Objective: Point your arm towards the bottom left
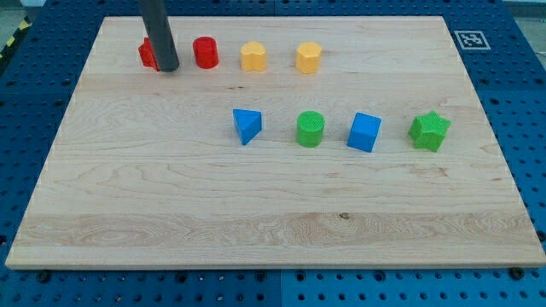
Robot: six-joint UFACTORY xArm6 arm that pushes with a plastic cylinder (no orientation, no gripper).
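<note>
The tip (168,68) is seen near the surface's (171,213) top left corner, touching or just in front of a red block (148,54) that is partly hidden by the rod. No claw is fitted, so no claw state can be told. Along the top row, a red cylinder (205,53) and two yellow blocks (252,56) (308,57) are set. Lower, a blue wedge (246,125), green cylinder (310,129), blue cube (364,132) and green star (429,130) are lined up. The bottom left lies well apart from the tip.
</note>
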